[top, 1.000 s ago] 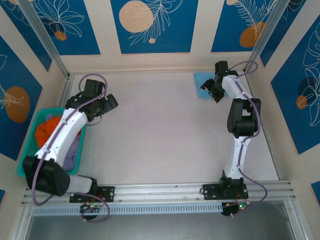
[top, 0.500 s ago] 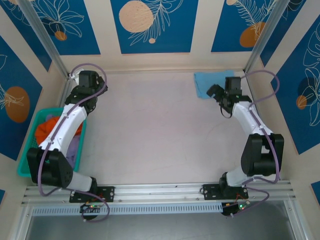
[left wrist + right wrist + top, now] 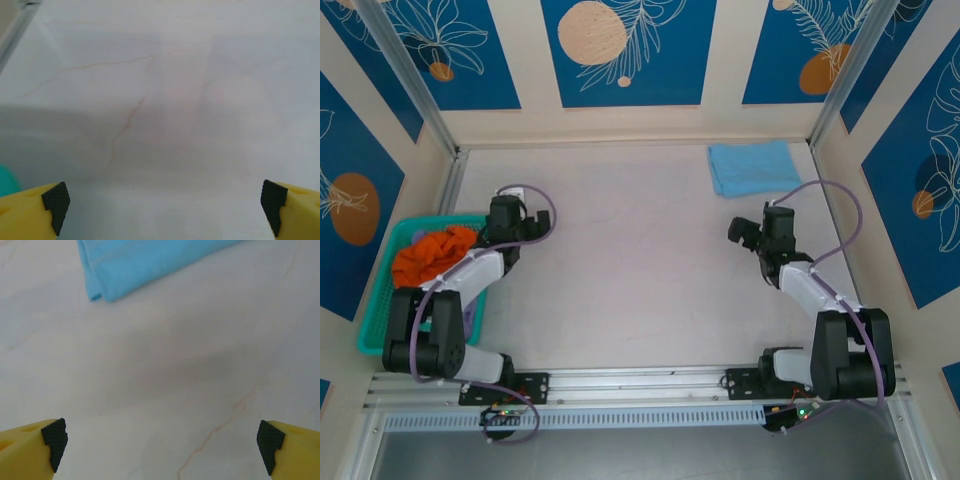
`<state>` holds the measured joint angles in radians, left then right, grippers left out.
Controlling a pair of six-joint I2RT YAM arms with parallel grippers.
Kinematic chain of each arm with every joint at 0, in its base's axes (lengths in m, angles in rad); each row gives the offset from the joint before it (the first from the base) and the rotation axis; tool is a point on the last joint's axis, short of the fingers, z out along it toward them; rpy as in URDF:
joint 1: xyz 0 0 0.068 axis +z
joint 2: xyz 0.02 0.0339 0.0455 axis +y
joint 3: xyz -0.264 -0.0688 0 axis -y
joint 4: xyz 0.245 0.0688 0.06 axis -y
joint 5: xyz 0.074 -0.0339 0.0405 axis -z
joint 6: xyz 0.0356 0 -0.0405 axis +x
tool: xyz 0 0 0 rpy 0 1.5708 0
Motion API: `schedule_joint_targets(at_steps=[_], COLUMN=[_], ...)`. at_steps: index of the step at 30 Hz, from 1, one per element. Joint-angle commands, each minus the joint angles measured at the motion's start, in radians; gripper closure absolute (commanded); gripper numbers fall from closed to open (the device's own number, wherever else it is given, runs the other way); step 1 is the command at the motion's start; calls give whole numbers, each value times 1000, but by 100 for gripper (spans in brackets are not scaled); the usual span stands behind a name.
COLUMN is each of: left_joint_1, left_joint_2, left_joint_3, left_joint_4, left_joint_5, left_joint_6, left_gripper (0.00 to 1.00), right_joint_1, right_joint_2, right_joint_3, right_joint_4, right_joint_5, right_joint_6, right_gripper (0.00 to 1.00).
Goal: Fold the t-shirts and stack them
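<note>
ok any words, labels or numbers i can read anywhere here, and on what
None can be read.
Folded blue t-shirt: plain cloth faces up, no lettering showing.
Wall panels: leaf and circle pictures, no words.
Teal basket and the orange cloth in it: no label visible.

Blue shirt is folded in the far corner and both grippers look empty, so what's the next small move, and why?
Probably swing the left gripper over the teal basket toward the orange garment. Both it and the right gripper are open over bare table, the light blue t-shirt lies folded, and the basket beside the left arm holds crumpled cloth.
</note>
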<state>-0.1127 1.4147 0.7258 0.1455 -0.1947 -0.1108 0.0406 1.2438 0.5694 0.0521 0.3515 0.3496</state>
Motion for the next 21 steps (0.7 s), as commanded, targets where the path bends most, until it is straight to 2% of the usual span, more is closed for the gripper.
schedule_joint_targets(at_steps=[1,5,10,13,18,21], left_joint_1=[-10,-7,9,54,73,71], left_joint_2=[28,23,94,135,90,80], left_joint_3=[-13,-82,-108,-100,-203,-290], left_joint_4=[75,137,242,298,443,588], left_joint_5=[118,165,196,224,218,162], left_joint_6=[142,147,190,171,145,126], left_gripper=[0,0,0,0,0,0], right_joint_1=[5,-4,-4,-4,-10,-8], right_joint_2=[-53,-43,-10,44,144,170], right_joint_3=[-68,-94,-105,-96,-70,-45], right_joint_4=[73,61,175,277,434,429], right_joint_5=[3,-49,-103,-107,-144,-151], right_joint_6=[-65,-118,-128,-137,-156,-185], right_gripper=[1,0,1,0,0,0])
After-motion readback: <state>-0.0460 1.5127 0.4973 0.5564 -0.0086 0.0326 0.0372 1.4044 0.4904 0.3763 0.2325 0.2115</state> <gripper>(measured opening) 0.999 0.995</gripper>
